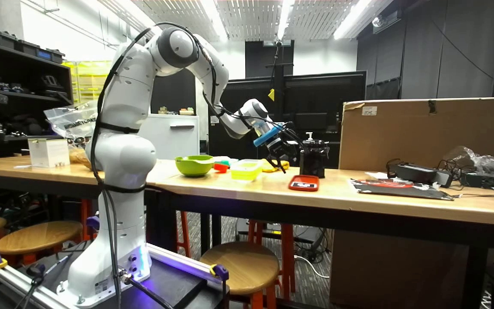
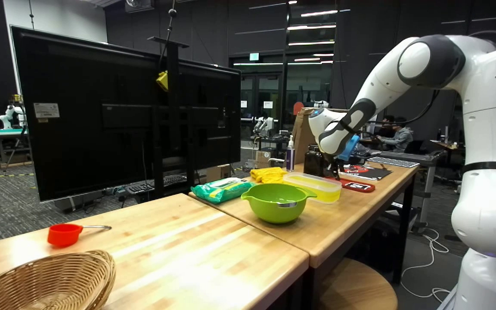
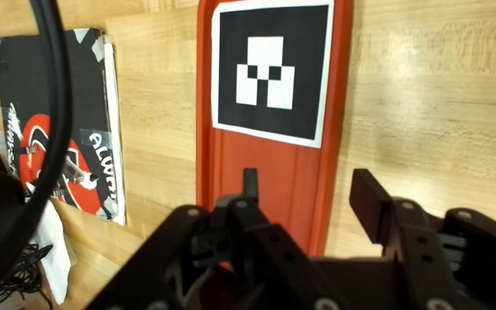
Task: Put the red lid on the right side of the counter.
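Probably just needs to go down, with black, blocky fingers point(image 3: 373, 206) spread to either side of one long edge of the flat, long, red lid point(image 3: 269, 159).

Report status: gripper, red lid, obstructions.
Gripper open, not gripping. Lid flat on counter, marker card on top. Black container close by, might crowd the move.
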Tool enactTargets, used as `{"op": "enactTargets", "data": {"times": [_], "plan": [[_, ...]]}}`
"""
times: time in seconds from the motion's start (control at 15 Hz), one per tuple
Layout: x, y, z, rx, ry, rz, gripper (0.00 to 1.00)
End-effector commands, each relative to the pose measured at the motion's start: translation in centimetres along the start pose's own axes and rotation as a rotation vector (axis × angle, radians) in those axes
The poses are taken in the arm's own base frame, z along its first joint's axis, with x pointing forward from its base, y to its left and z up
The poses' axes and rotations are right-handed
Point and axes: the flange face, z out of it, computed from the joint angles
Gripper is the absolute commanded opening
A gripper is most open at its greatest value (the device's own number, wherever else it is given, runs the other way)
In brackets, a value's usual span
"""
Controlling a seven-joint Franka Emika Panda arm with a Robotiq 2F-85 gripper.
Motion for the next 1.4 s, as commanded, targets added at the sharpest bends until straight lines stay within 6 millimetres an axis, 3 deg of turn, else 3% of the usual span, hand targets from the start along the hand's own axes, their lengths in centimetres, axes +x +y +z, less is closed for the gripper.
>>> {"op": "enactTargets", "data": {"times": [0.0,0.07,0.2,0.47,0.87,1.33], "plan": [[0.0,0.9,-0.6,0.012,0.015,0.002,0.90],[0.0,1.0,-0.9,0.017,0.019,0.000,0.98],[0.1,1.3,-1.7,0.029,0.029,-0.008,1.00],[0.2,2.1,-3.4,0.064,0.060,-0.030,1.00],[-1.3,3.6,-6.6,0.119,0.095,-0.076,1.00],[-2.5,3.8,-11.7,0.171,0.090,-0.135,1.00]]}}
